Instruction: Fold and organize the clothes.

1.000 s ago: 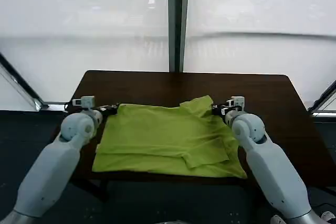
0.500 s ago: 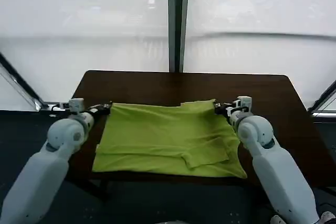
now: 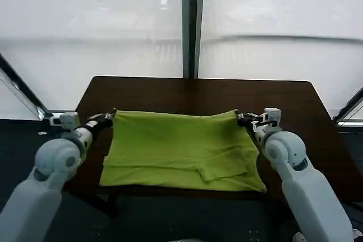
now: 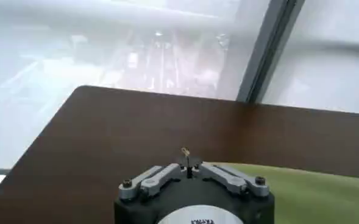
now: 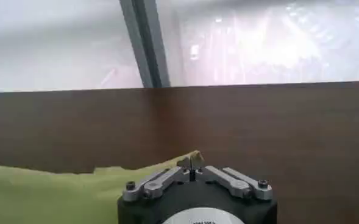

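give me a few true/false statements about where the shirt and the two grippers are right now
1. The lime-green T-shirt lies on the dark brown table. True.
2. The left gripper is at the shirt's far left corner. True.
3. The right gripper hangs high above the table, away from the shirt. False: it is down at the shirt's far right corner.
4. The shirt's far edge runs taut and nearly straight between the two grippers. True.
5. The shirt is rolled into a tight ball. False: it is spread flat, with folded layers along its near side.
6. The shirt covers the whole table. False: bare tabletop shows beyond it and on both sides.
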You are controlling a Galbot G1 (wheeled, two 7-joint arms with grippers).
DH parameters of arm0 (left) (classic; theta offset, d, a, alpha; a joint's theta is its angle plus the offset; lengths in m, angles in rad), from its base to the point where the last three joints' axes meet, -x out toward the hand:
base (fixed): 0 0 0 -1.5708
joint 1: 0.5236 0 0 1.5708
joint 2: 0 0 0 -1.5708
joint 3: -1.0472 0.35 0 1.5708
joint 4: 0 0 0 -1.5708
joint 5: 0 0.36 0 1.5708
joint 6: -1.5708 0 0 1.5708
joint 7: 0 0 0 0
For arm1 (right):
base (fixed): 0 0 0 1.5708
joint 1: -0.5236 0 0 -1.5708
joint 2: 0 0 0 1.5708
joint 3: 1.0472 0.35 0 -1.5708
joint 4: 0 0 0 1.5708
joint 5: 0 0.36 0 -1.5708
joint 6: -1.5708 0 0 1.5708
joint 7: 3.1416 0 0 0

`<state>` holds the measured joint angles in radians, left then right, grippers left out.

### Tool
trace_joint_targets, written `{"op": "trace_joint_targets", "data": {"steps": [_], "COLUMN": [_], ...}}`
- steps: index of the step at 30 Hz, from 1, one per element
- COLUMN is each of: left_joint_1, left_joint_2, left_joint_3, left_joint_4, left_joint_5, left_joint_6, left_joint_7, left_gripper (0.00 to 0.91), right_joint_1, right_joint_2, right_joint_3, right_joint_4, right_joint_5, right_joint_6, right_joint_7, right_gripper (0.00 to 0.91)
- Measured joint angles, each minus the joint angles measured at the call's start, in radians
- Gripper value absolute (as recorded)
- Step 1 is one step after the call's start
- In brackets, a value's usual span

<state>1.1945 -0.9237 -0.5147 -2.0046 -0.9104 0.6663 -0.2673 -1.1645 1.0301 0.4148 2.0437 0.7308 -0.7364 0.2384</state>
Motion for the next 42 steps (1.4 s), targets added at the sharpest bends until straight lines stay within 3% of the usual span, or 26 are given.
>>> {"op": "trace_joint_targets", "data": {"steps": [5,16,31,42], "left_joint_1": [0.062,0.213,0.402,0.591], "left_joint_2": [-0.014,-0.044,-0.092,-0.137], "left_joint_3": [-0.031,-0.103,-0.252,-0.255], "left_joint_4": [-0.063,-0.182,-0.249,-0.262], "left_joint_5": [0.013,0.029,0.048,0.16], "left_joint_6": [0.0,0.003,-0.045,-0.115], "left_joint_7": [0.011,0.025,0.032,0.062], "left_gripper": [0.0,0.0,0.0,0.0], "right_joint_1": [-0.1,-0.284,-0.417,-0.446], "right_joint_2": [-0.003,-0.007,-0.027,-0.048], "right_joint_3": [0.034,0.068,0.073,0.075], "right_joint_4": [0.086,0.235,0.264,0.267], "right_joint_5": [-0.047,-0.082,-0.122,-0.128], "right_joint_6": [0.0,0.0,0.0,0.0], "right_joint_7": [-0.015,-0.02,-0.037,-0.044], "right_gripper": [0.0,0.0,0.0,0.0]}}
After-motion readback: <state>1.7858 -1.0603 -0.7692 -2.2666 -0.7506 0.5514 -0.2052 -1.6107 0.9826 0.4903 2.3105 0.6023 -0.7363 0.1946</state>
